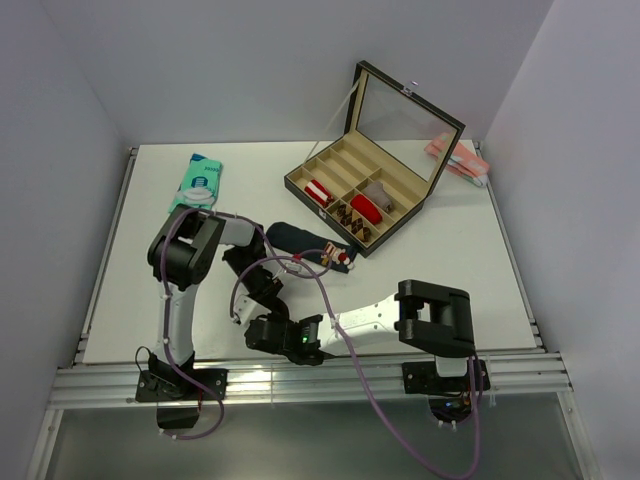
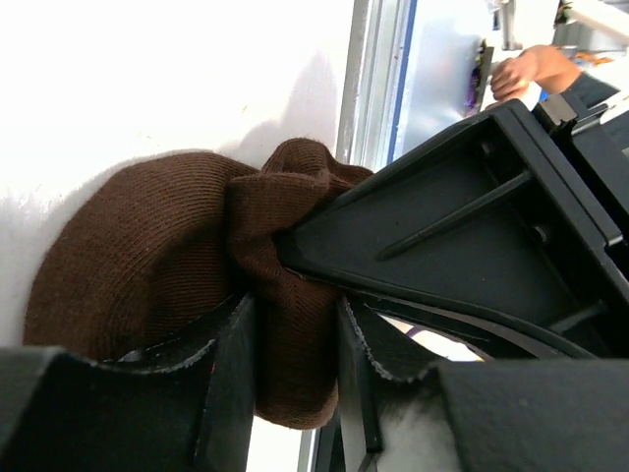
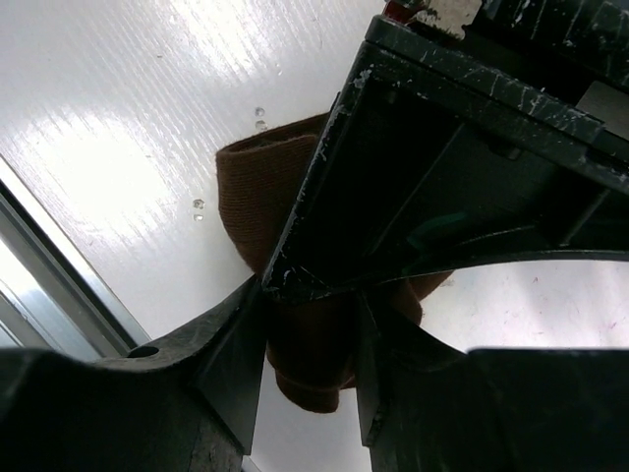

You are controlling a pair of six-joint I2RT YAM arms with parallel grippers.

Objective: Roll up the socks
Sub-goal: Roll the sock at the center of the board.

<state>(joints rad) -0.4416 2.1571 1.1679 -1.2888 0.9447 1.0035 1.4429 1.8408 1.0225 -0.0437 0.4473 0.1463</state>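
No text is legible; print on the teal packet (image 1: 200, 180) is too small.

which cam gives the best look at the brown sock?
Left wrist: brown sock sits large in frame, ribbing and bunched folds clear. Right wrist shows only part, mostly blocked. Top external: hidden under the arms.

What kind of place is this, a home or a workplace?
Probably a robot lab cell: left arm and right arm mounted on an aluminium rail, and a white table boxed in by plain walls.
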